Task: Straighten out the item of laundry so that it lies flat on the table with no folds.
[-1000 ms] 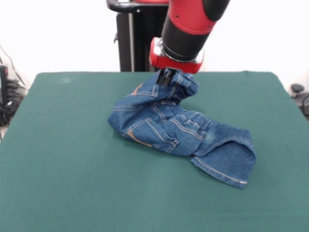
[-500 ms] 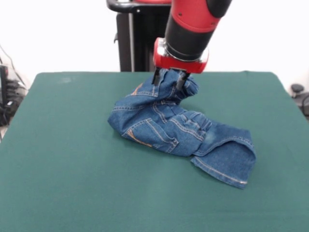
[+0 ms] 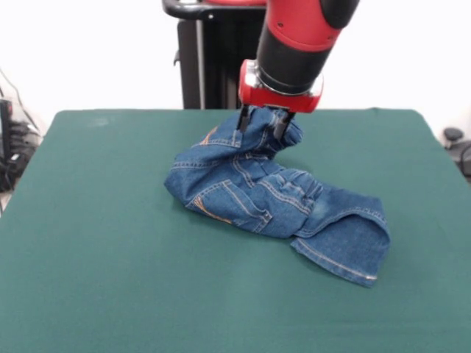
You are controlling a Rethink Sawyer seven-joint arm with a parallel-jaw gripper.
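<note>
The item of laundry, a small pair of blue denim jeans [image 3: 272, 195], lies crumpled in the middle of the green table [image 3: 110, 243]. One leg stretches toward the near right and ends in a hem. A bunched fold of the jeans rises at the far side. My gripper [image 3: 261, 126] hangs straight over that fold, open. Its two dark fingers [image 3: 242, 121] stand apart above the raised denim, with nothing between them.
A black stand [image 3: 199, 59] rises behind the table's far edge. Cables and dark gear [image 3: 11, 147] sit off the left side, and a small dark object [image 3: 452, 136] off the right. Green cloth surrounds the jeans on all sides.
The gripper, shut above the raised fold a second ago, has opened and shifted slightly to the right. The jeans have stayed in place.
</note>
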